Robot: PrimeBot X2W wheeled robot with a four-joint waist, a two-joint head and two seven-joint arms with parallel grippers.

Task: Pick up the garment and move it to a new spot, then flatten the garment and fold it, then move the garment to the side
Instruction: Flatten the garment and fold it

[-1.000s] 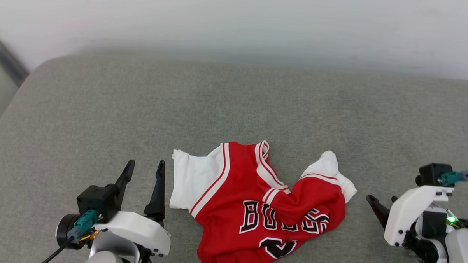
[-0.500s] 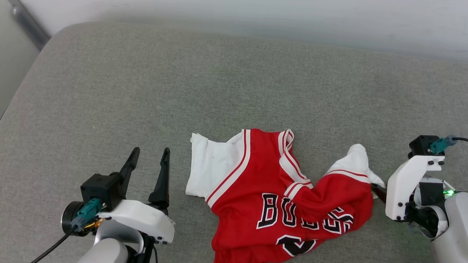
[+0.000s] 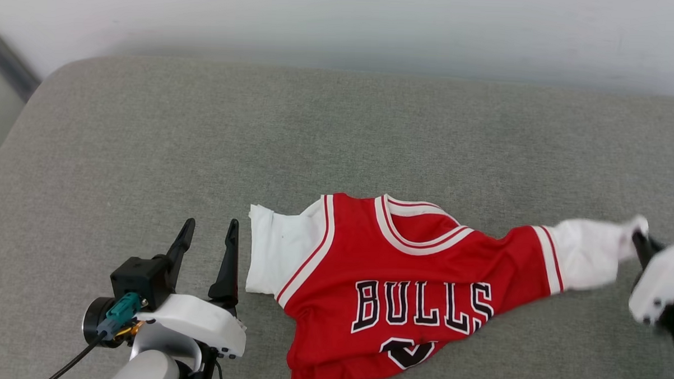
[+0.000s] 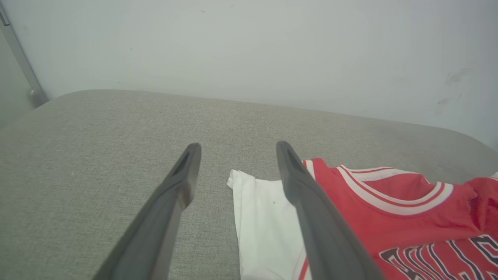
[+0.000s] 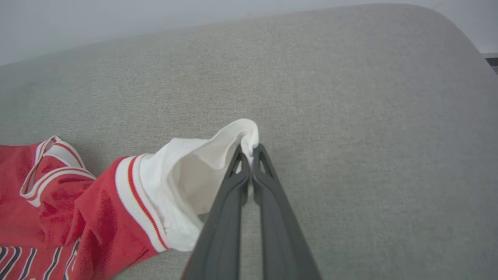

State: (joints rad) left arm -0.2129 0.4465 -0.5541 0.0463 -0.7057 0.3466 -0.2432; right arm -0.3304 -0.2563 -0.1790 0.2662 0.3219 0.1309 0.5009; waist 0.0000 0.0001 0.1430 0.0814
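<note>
You see the garment point(image 3: 412, 270) lying front up on the grey cushion point(image 3: 339, 122), near its front edge and about midway between the two arms, with its hem running out of the bottom of the head view. A second ago its right side was crumpled over the chest, with the collar folded; now that side is drawn out flat toward the right, the striped collar lies open, and the white right sleeve point(image 3: 584, 254) stretches straight out. The right gripper point(image 3: 639, 240), which stood open beside the shirt then, is now pinched together on the edge of that sleeve's cuff, its white forearm cover low at the right edge of the view. The left gripper point(image 3: 211, 225) has not shifted: fingers spread wide, pointing away from you, just beside the white left sleeve point(image 3: 276, 254) without touching it. The black, white-outlined lettering now reads "BULLS" in full; the number below it is cut off and unreadable.
</note>
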